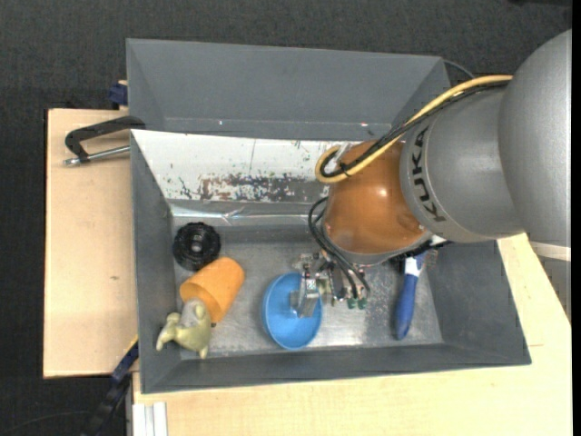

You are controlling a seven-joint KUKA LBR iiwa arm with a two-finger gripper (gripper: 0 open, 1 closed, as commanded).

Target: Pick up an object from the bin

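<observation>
- The grey arm with its orange wrist cover sits closest to my lens and hides the right rear of the bin.
- Below the cover, the end effector hangs over the upper right rim of a shallow blue dish at the front middle of the floor. I cannot tell whether it is wide or narrow, nor whether it touches the dish.
- I take the dish as the thing to pick. I would straddle its rim, one side inside and one outside, and close firmly before lifting, since a thin, curved lip looks likely to slip or tip.
- I would lift straight up and level, so the dish does not swing.
- The dish's lower edge lies near the front wall, so I would not push it forward and wedge it.
- A blue pen-like tool lies to the right, apart from the dish, and I would keep the wrist off it.
- To the left, an orange cup lies on its side, with a pale toy figure touching it and a black round part behind.
- Open floor lies behind the dish, the safest room for small corrections.
</observation>
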